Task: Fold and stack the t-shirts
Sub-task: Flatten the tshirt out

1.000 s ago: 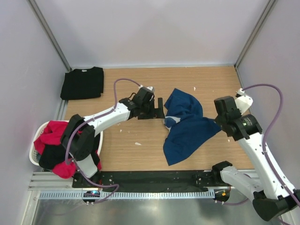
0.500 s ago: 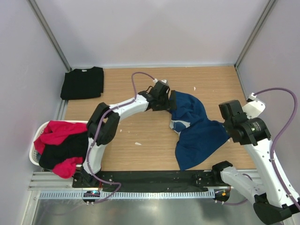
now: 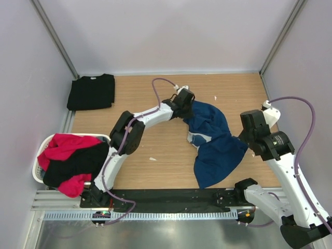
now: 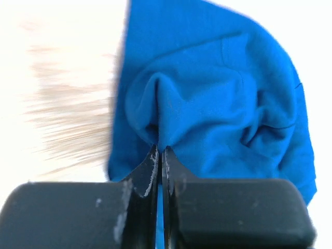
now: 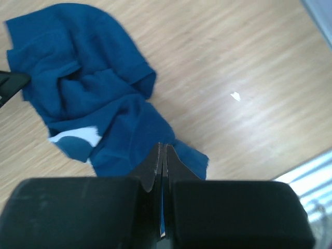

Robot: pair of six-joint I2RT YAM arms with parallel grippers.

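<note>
1 t-shirt (image 3: 218, 148) in left gripper (image 4: 161, 151), right gripper (image 5: 162, 147)

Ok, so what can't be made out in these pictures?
- Top view: the print on the crumpled navy blue cotton t-shirt; its own folds hide all but a pale patch.
- Top view: how many red and black garments fill the white plastic basket; they are heaped together.
- Top view: the tips of the right gripper, under its own wrist.
- Left wrist view: the wooden table, washed out and blurred.

The wooden table (image 3: 155, 140) carries a folded black tee (image 3: 91, 92) far left, a crumpled navy tee (image 3: 218, 145) mid-right.
</note>
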